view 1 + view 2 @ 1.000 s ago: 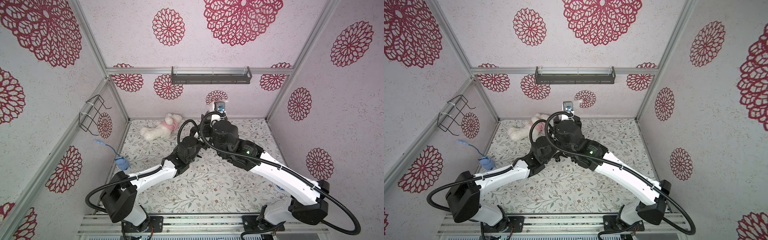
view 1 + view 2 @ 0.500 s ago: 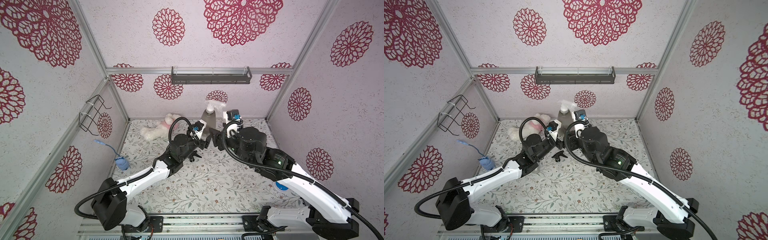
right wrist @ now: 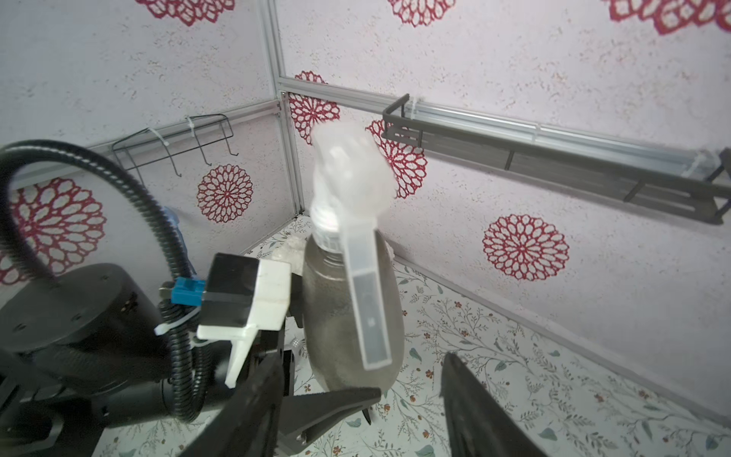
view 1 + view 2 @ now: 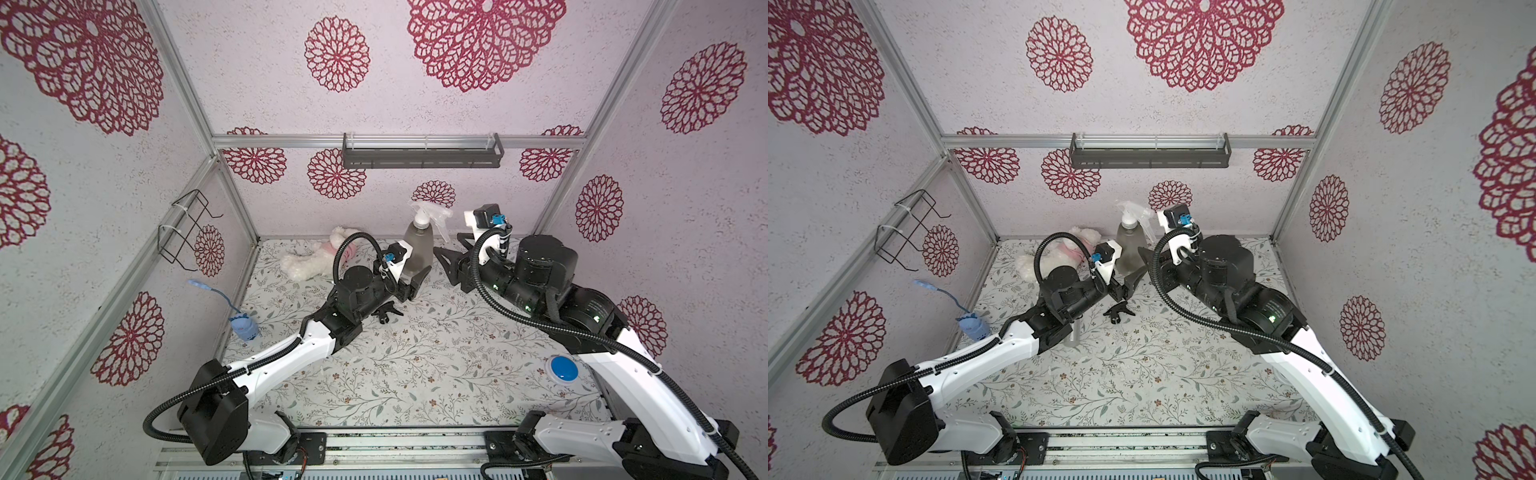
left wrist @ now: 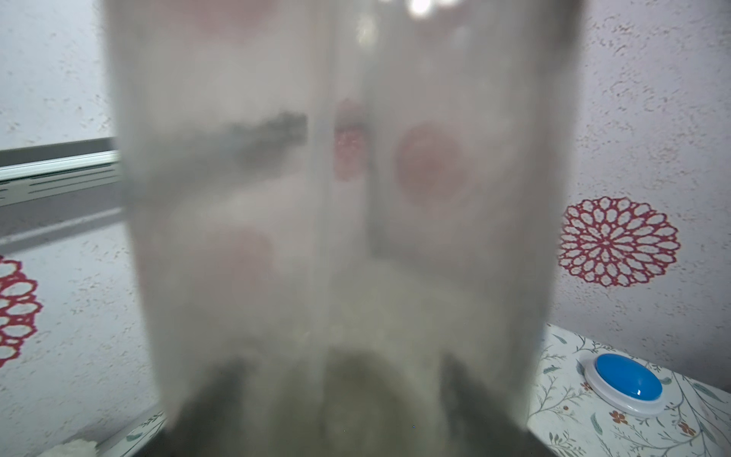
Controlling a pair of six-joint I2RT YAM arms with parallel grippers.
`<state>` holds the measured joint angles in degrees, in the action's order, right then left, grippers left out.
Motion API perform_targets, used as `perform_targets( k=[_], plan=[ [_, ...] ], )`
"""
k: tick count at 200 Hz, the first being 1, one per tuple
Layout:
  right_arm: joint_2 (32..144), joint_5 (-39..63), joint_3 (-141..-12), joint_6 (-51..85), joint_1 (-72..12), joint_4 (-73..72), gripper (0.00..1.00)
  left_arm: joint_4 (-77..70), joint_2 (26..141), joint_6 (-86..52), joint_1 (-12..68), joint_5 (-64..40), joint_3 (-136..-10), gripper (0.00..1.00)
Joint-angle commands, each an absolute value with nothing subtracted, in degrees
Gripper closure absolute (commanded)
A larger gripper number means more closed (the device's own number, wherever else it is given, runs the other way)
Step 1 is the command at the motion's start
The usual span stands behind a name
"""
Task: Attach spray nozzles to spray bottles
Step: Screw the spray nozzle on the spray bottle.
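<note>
Left end effector (image 4: 409, 272) clamps the smoky bottle (image 4: 417, 249); right end effector (image 4: 446, 257) spread, beside it.

We see lots of open worktop (image 4: 415, 365) in front, w/ only a blue button (image 4: 563, 368) by the right side. At the back, grey bottle (image 4: 417, 249), black nozzle (image 4: 386, 312) & plush toy (image 4: 307, 264) block the way.
</note>
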<state>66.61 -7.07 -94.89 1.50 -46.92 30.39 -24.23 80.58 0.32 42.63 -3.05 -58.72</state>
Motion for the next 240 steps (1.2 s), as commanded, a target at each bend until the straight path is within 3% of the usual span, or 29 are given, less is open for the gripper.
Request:
perform_targets(
  k=[1, 103, 178, 240],
  plan=[
    [65.72, -1.93, -96.85, -2.96, -46.41, 30.45, 0.24, -23.48, 79.79, -0.03, 42.39, -5.61, -59.32, 0.51],
    [75.83, -5.28, -106.08, -5.02, -45.09, 27.91, 0.30, -23.49, 80.41, -0.87, 42.45, -7.72, -59.68, 0.51],
    [75.21, -2.37, -103.27, -1.90, -44.38, 25.29, 0.63, -23.47, 80.45, 0.01, 42.45, -7.12, -59.24, 0.51],
    [75.24, -3.25, -100.26, 1.23, -44.40, 23.31, 0.74, -22.89, 80.79, 0.06, 42.52, -5.22, -60.43, 0.52]
  ],
)
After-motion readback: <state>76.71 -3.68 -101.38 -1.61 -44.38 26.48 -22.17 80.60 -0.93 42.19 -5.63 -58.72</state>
